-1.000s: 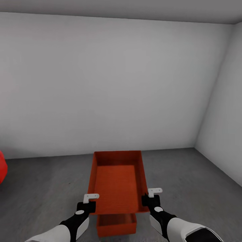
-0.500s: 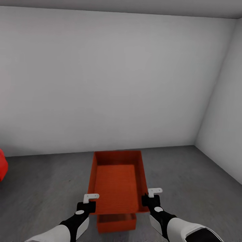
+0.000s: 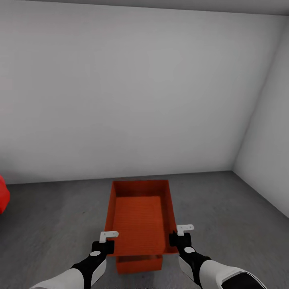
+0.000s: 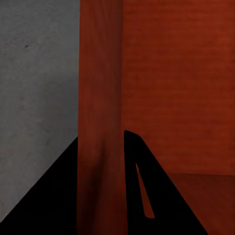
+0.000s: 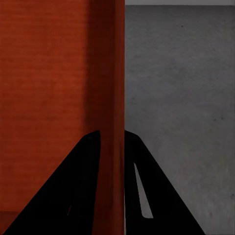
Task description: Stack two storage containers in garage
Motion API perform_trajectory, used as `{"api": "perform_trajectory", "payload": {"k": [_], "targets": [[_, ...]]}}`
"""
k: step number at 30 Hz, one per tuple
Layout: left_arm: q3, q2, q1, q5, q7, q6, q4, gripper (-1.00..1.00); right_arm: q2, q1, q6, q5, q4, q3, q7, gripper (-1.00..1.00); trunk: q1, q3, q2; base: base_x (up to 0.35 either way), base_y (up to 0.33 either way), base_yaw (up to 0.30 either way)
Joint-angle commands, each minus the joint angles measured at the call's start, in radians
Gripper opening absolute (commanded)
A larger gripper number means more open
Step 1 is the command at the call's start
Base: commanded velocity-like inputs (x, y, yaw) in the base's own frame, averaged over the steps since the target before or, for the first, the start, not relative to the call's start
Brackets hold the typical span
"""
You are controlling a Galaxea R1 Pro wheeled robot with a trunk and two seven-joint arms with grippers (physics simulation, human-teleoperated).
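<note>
Two hands clamped | left hand (image 3: pixel 105 243), right hand (image 3: pixel 180 238) on held container (image 3: pixel 139 218) side walls | second container (image 3: pixel 139 263) beneath

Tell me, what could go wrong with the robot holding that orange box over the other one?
1. The held box hangs above the lower box, which mostly hides beneath it. The robot can hardly check the line-up, so the top box might land crooked.
2. The left gripper and right gripper pinch only the thin side walls near one end. The far end could sag or slip.
3. If one side lets go first, the box may tip onto the floor.
</note>
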Motion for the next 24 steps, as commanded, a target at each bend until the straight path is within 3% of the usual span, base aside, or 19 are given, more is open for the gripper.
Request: {"api": "perform_trajectory", "payload": {"k": [1,24], "targets": [[0.004,-0.002,-0.001,-0.002,0.008,-0.003,-0.003,-1.0,0.014,-0.001,-0.002,-0.012,0.003,-0.039,-0.003,-1.0,0.0,-0.003,-0.002,0.0,0.0,0.0],[0.004,-0.002,-0.001,-0.004,0.008,-0.003,-0.003,-1.0,0.014,-0.001,-0.002,-0.012,0.003,-0.039,-0.003,-1.0,0.0,-0.04,-0.002,0.0,0.0,0.0]]}}
